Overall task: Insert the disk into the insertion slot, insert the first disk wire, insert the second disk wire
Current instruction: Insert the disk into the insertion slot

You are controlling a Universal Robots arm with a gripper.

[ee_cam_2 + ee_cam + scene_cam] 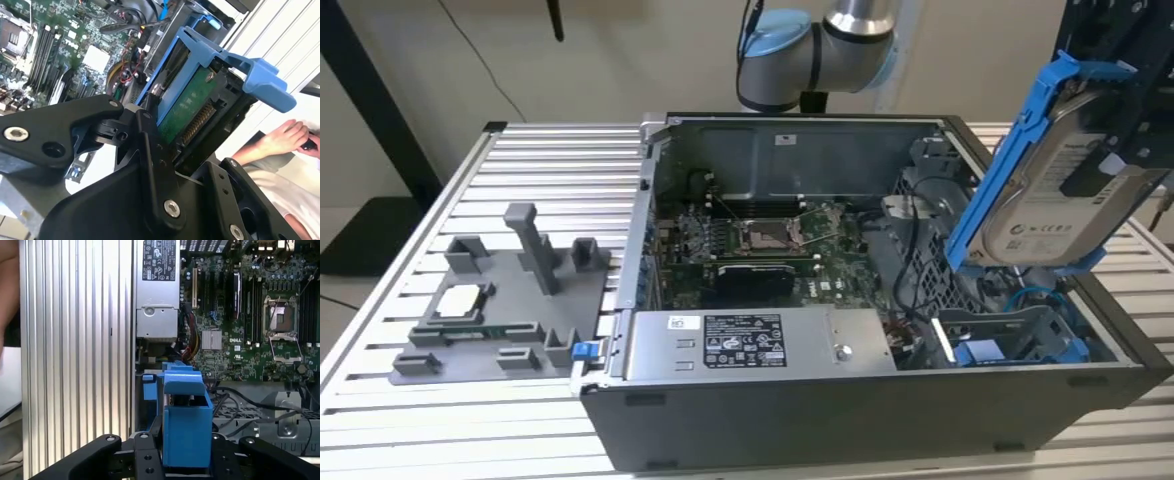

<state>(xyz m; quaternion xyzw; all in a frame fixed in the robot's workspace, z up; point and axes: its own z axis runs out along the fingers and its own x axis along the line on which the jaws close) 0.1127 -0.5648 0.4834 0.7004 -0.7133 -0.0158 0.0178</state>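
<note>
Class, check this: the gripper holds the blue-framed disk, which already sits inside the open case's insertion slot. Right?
One thing is wrong. The gripper does hold the blue-framed disk, but the exterior view shows the disk in the air above the open case, not inside the insertion slot.

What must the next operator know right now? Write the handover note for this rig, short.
Gripper: shut on the disk, clamped on its blue carrier frame.
Disk: in the air, tilted up on edge, above the open computer case at the exterior view's right.
Insertion slot: holds no disk; it sits in the case below the disk.
Done: disk picked up and brought over the case.
Left: disk into the slot, then both disk wires.
</note>
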